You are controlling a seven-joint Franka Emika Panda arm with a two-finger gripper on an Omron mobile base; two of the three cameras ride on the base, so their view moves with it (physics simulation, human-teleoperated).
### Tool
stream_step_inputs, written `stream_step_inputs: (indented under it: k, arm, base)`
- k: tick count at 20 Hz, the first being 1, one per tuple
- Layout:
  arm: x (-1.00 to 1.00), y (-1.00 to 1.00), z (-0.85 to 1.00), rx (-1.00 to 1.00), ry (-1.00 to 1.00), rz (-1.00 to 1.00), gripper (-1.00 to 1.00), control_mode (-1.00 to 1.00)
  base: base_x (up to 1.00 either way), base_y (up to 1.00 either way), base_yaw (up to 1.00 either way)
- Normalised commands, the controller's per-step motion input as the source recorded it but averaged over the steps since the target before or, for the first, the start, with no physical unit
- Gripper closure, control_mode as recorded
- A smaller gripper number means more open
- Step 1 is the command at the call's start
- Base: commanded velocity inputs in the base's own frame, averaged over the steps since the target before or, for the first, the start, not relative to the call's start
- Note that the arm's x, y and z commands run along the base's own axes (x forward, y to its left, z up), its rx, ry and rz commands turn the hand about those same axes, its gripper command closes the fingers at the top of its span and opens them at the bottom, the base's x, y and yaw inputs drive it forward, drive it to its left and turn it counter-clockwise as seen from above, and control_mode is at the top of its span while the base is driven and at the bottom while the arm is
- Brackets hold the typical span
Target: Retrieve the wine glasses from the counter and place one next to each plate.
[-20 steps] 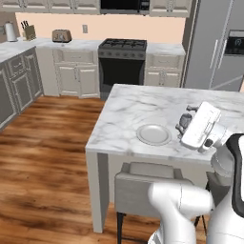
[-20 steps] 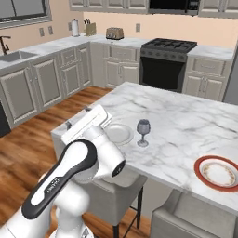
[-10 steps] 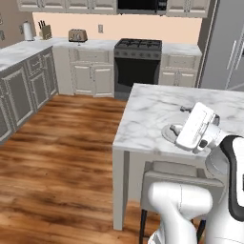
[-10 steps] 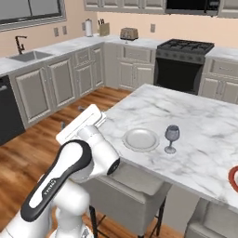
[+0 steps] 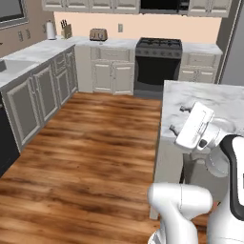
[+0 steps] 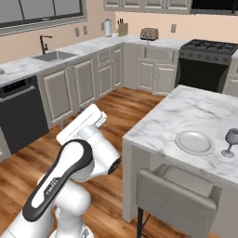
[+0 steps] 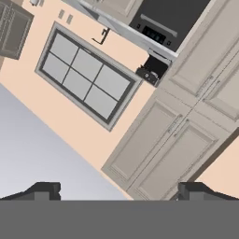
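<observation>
The claw is spread and empty. One wine glass stands right of the pale plate; the robot should approach the counter squarely.

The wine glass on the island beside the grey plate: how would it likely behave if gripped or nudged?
The wine glass stands upright on a thin stem over a small round foot, so a sideways nudge would probably tip it. Its clear bowl looks thin-walled, likely fragile and slippery. It stands close beside the plate, which it might knock against.
</observation>
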Motion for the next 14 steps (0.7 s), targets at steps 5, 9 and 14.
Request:
stream_step_inputs:
  k: [5,9,14]
  arm:
    - [0.00,0.00,0.00,0.00,0.00,0.00,-1.00,1.00]
    - [0.00,0.00,0.00,0.00,0.00,0.00,-1.00,1.00]
    - [0.00,0.00,0.00,0.00,0.00,0.00,-1.00,1.00]
  base:
    - [0.25,1.00,-0.13]
    - [0.54,1.00,-0.11]
    - [0.88,0.92,-0.11]
